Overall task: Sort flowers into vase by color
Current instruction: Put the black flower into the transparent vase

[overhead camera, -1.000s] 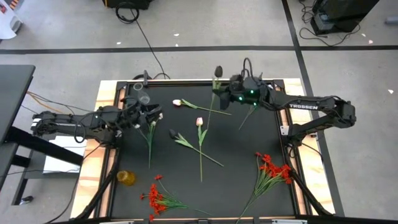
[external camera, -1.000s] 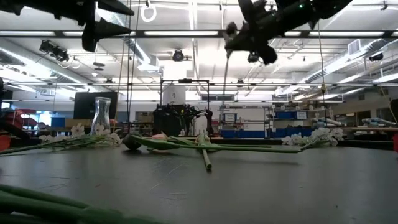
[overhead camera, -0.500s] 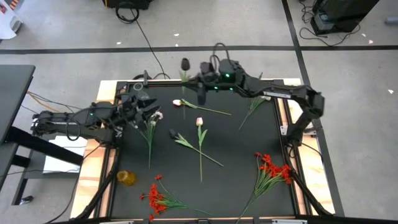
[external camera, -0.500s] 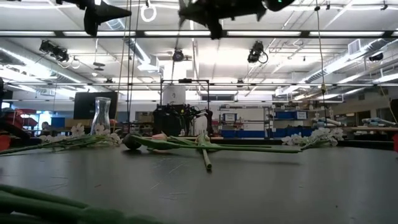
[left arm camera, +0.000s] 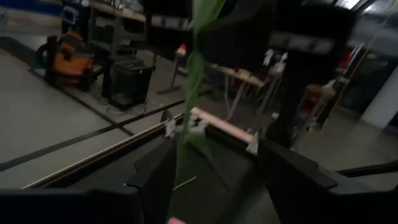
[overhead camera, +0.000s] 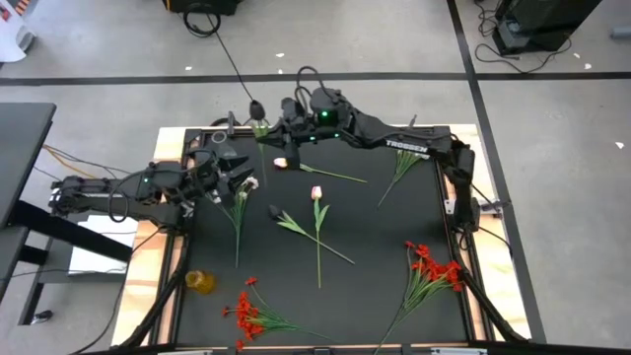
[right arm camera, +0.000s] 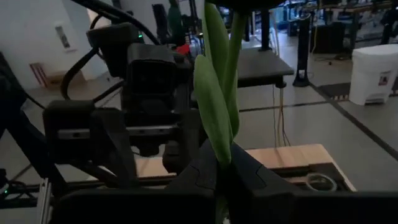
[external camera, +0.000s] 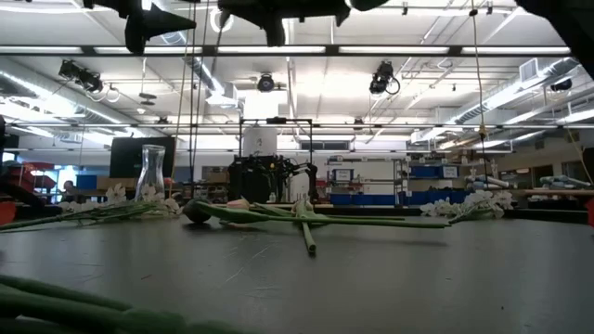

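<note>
- The right hand (overhead camera: 279,118) is raised above the far left part of the counter (overhead camera: 394,232), its fingers pinched tight on the green stem of a dark-headed tulip (overhead camera: 256,106); the right wrist view shows the stem and a long leaf (right arm camera: 214,106) rising from between the fingers.
- That tulip's bloom hangs beyond the counter's far edge, with the stem running back to the hand.
- The left hand (overhead camera: 235,177) hovers over the left side of the counter, its fingers partly apart and gripping nothing, just above the head of a white spray (overhead camera: 240,202).
- A clear vase (overhead camera: 228,156) stands near the far left corner, close to both hands.
- On the counter lie a pink tulip (overhead camera: 317,232) in the middle, another pink tulip (overhead camera: 315,172) near the far edge, a dark tulip (overhead camera: 296,228) crossing the middle one, and a second white spray (overhead camera: 399,173) far right.
- Red sprays lie near left (overhead camera: 248,314) and near right (overhead camera: 429,271).
- A yellow vase (overhead camera: 200,282) stands at the left edge.
</note>
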Action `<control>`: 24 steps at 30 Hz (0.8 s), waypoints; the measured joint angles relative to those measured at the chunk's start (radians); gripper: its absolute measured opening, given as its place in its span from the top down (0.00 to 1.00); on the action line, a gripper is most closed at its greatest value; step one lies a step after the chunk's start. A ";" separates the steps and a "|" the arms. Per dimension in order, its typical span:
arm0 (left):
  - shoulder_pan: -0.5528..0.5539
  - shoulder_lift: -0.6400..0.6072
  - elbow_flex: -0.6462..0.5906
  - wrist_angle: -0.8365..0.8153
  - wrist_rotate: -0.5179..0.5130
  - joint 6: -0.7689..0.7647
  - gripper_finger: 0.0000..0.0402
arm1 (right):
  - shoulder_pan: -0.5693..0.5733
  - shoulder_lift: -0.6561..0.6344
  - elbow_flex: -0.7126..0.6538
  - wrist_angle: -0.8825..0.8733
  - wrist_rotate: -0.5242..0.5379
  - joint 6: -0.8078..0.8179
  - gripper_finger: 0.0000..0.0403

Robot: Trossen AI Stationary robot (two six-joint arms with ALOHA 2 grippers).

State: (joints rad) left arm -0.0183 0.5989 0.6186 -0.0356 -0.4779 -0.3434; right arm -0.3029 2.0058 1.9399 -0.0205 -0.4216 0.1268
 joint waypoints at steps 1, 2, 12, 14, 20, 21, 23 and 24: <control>0.005 0.005 0.000 -0.004 -0.002 0.000 0.42 | 0.002 0.012 0.016 0.000 -0.005 0.000 0.95; 0.011 0.010 0.000 0.000 -0.007 0.003 0.42 | 0.004 0.023 0.031 0.000 -0.010 0.000 0.95; 0.071 0.024 0.000 0.017 -0.015 0.049 0.42 | 0.015 0.108 0.147 0.011 -0.048 0.000 0.95; 0.076 0.027 0.000 0.023 -0.015 0.066 0.42 | 0.016 0.121 0.162 0.008 -0.052 0.000 0.95; 0.088 0.030 0.000 0.036 -0.015 0.078 0.43 | 0.020 0.122 0.167 0.012 -0.047 -0.023 0.96; 0.088 0.030 0.000 0.046 -0.012 0.078 0.43 | 0.020 0.122 0.167 0.012 -0.046 -0.023 0.96; 0.088 0.030 0.000 0.067 0.004 0.086 0.44 | 0.020 0.122 0.167 0.010 -0.043 -0.023 0.96; 0.088 0.030 0.000 0.079 0.012 0.093 0.45 | 0.020 0.122 0.167 0.010 -0.043 -0.023 0.96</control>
State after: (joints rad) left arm 0.0700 0.6285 0.6186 0.0438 -0.4659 -0.2501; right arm -0.2829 2.1273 2.1071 -0.0109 -0.4648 0.1043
